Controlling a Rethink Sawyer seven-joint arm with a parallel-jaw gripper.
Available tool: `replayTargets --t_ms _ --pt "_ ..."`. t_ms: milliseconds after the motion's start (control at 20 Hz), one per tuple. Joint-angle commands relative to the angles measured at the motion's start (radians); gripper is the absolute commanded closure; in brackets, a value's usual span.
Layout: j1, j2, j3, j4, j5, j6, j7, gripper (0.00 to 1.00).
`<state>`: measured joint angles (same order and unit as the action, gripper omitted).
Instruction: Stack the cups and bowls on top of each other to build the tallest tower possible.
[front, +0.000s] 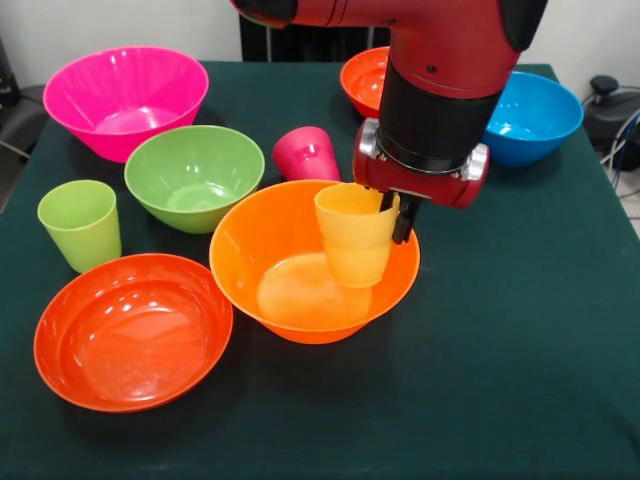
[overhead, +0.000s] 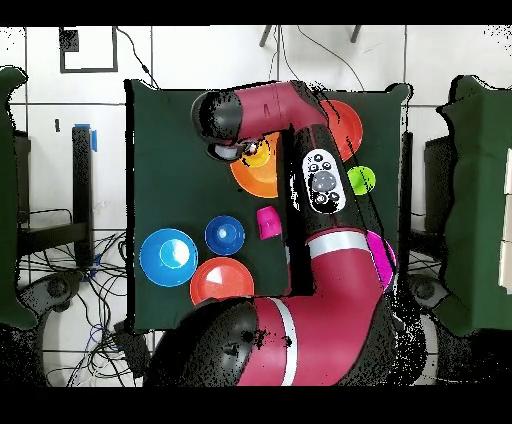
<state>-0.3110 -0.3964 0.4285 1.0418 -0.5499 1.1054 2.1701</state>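
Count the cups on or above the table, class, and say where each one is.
3. The yellow-orange cup is held by the tool over the big orange bowl; the red-pink cup is behind that bowl; the lime green cup stands beside the green bowl. The arm may hide others.

The arm (overhead: 318, 200) hides most of the big pink bowl (overhead: 384, 258) overhead.
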Motion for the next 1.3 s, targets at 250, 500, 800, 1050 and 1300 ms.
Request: replayTargets --t_ms 250,500,800,1050,1300 --pt "0.017 0.006 -0.062 0.07 -0.087 0.039 -0.184 1.0" --pt "0.042 -0.005 -0.105 0.057 -0.124 0.055 -0.17 1.0" --pt "0.061 -0.013 -0.141 0.058 -0.138 0.057 -0.164 1.0" --pt "0.089 -0.008 -0.172 0.031 -0.15 0.096 -0.162 1.0" --pt "0.096 0.008 -0.18 0.01 -0.126 0.144 -0.181 1.0"
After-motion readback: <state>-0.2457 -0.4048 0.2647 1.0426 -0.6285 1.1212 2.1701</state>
